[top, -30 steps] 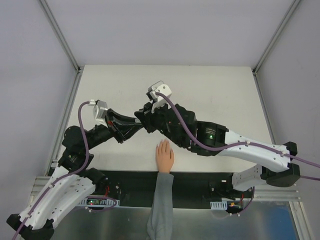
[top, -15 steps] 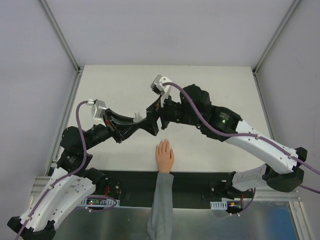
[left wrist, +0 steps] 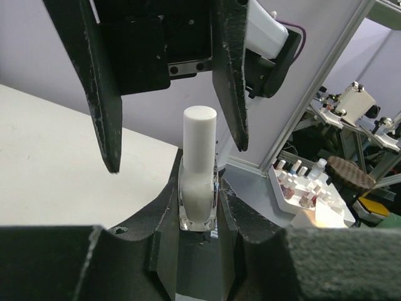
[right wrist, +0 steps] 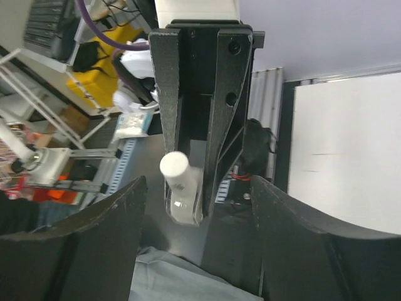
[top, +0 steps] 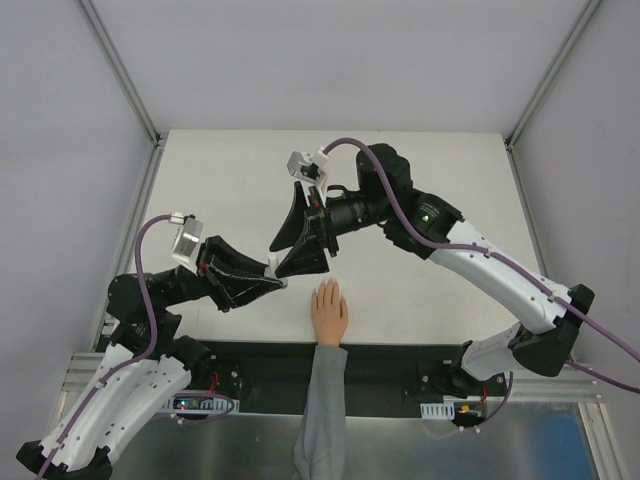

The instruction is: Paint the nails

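Observation:
A peach mannequin hand [top: 329,312] with a grey sleeve [top: 322,420] lies palm down at the table's near edge. Its nails [top: 325,288] are pale and show at the fingertips. My left gripper [top: 271,269] is shut on a small clear bottle [left wrist: 199,188] and holds it upright, just left of the hand. The bottle's white cap [left wrist: 200,139] stands between the spread fingers [left wrist: 229,75] of my right gripper [top: 290,246], close to one finger and touching neither. In the right wrist view, the bottle [right wrist: 182,202] sits ahead of the open right gripper [right wrist: 197,251].
A black strip [top: 400,365] runs along the near table edge by the arm bases. Metal frame posts [top: 135,100] stand at the table's back corners. Off the table, a white tray of polish bottles [left wrist: 301,188] shows in the left wrist view.
My right gripper has opened and swung round above the bottle's cap. My left gripper has carried the bottle a little toward the near edge.

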You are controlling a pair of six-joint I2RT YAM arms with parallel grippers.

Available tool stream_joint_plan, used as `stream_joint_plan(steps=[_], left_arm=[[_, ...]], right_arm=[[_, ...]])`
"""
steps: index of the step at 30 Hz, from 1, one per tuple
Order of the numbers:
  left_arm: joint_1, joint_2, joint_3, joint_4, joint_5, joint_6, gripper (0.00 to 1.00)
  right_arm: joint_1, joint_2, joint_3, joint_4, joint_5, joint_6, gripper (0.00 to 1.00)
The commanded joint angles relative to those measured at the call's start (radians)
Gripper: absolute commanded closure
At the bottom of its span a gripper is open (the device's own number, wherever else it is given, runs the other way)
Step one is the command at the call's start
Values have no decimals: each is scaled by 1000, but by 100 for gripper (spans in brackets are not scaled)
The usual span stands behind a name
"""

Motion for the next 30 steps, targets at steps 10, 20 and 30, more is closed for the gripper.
stream_joint_plan(steps=[10,20,30], left_arm=[[3,29,7,131,70,-49,100],[3,44,115,-75,-240,142,100],[3,213,119,-49,-408,288,100]], right_arm=[[0,63,27,249,-155,171,63],[67,-77,-72,0,274,-64,99],[512,-77,-48,-108,1662,-8,99]])
